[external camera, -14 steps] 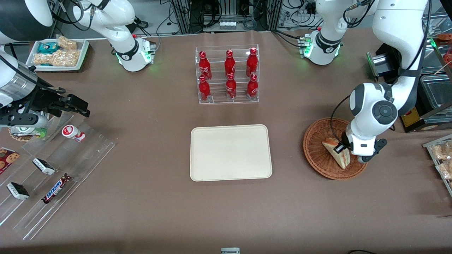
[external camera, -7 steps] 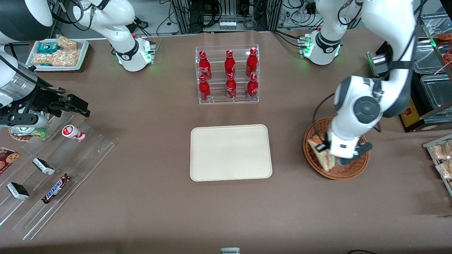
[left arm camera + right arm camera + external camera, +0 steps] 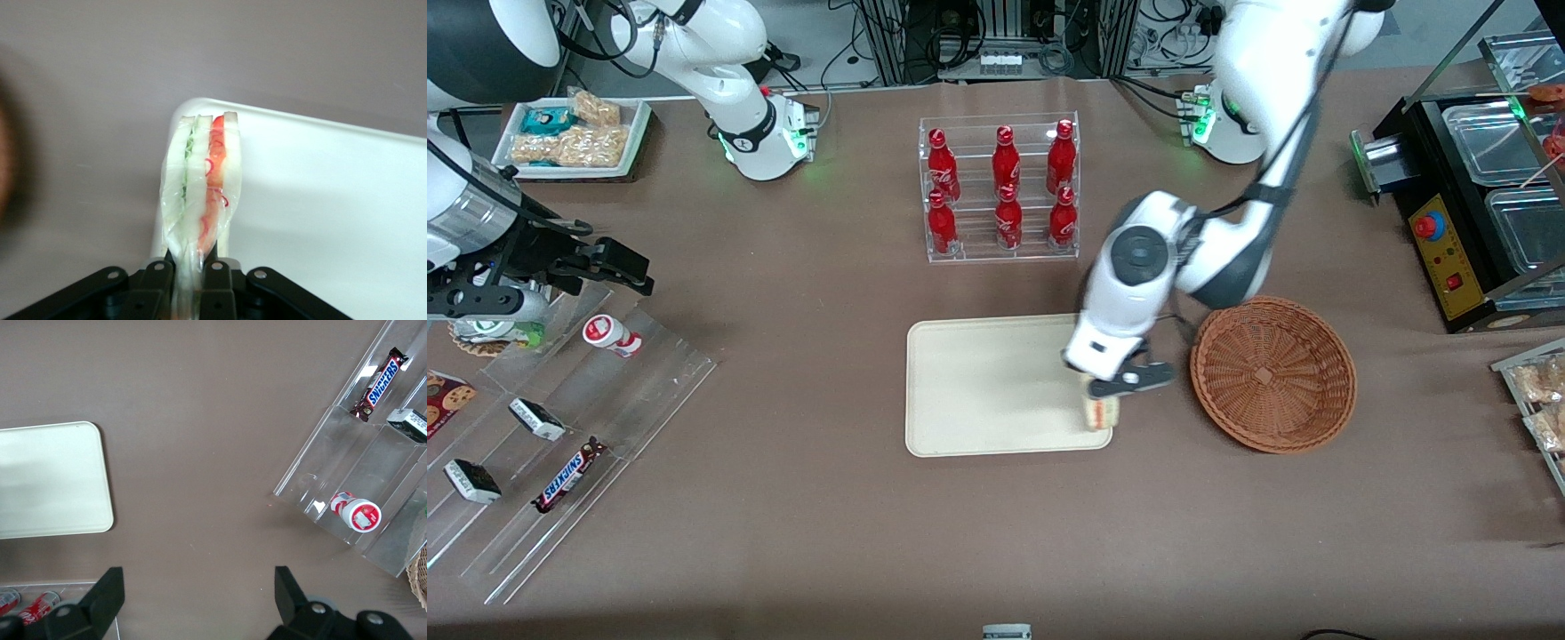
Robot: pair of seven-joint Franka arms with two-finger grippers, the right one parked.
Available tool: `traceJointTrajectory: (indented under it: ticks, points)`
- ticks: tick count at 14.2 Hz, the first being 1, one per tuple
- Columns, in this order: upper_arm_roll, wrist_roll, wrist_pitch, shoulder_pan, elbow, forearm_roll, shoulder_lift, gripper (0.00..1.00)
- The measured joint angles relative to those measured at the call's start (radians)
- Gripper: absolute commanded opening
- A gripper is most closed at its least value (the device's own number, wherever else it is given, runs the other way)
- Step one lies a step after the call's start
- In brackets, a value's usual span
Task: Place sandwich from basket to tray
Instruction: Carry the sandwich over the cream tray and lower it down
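Brown cloth-covered table (image 3: 800, 533), one, carries everything.

Working left arm's white segments (image 3: 1138, 267) reach over the table middle, wrist above the tray corner nearest the basket and the front camera.

Flat cream-beige rectangular plastic tray (image 3: 987, 382), one, rounded corners, low rim, mid-table. Bare apart from the sandwich hanging over that corner.

Clear acrylic stepped display stand (image 3: 587, 409), one, toward the parked arm's end: two small black-and-white bars, one Snickers bar (image 3: 567, 476), one small red-and-white cup (image 3: 609, 335) lying on its side.

Round shallow reddish-brown woven wicker basket (image 3: 1272, 373), one, just beside the tray toward the working arm's end, apart from it. Nothing in it.

Clear acrylic bottle rack (image 3: 1000, 187), one, farther from the front camera than the tray, holding six red bottles (image 3: 1007, 160) in two rows of three.

Small white tray of tan snack packs (image 3: 574, 138), one, at the parked arm's end.

Left gripper (image 3: 189, 273): black fingers (image 3: 215, 272) pinching the sandwich's narrow wrapped end, one pad on each bread face.

Triangular wedge sandwich (image 3: 200, 183), one, pale white bread, green layer and red-orange layer, clear wrap. It sticks out from the jaws, layers edge-on to the wrist camera, its wide end over the tray's rounded corner rim. In the front view the sandwich (image 3: 1100, 412) shows just under the wrist at that corner. Can't tell whether it touches the tray.
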Motion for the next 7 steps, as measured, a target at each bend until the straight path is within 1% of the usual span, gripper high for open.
traceJointTrajectory:
  ticks: [4, 7]
  points:
    - [0.001, -0.020, 0.135, -0.105, 0.059, 0.000, 0.113, 0.10]
    - [0.002, -0.071, 0.144, -0.140, 0.099, 0.001, 0.157, 0.13]
